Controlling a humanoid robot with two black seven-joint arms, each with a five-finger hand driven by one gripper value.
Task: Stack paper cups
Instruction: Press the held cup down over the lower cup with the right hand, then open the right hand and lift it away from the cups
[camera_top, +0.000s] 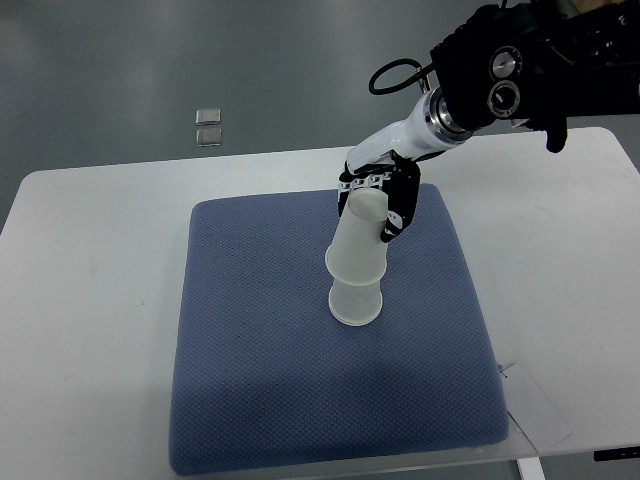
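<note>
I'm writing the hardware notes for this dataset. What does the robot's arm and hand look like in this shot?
Only the right arm shows. Its upper part is black, with two round silver fittings side by side and a black cable looping out near a metallic ring joint. Below the ring, the forearm shell is glossy white. The right hand has black fingers, with a row of small white segments across the knuckles. The left arm is out of view.

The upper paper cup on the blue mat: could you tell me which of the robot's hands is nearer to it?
Right. The right hand grips the upper paper cup, which is held tilted above the lower cup. The left hand is out of view.
</note>
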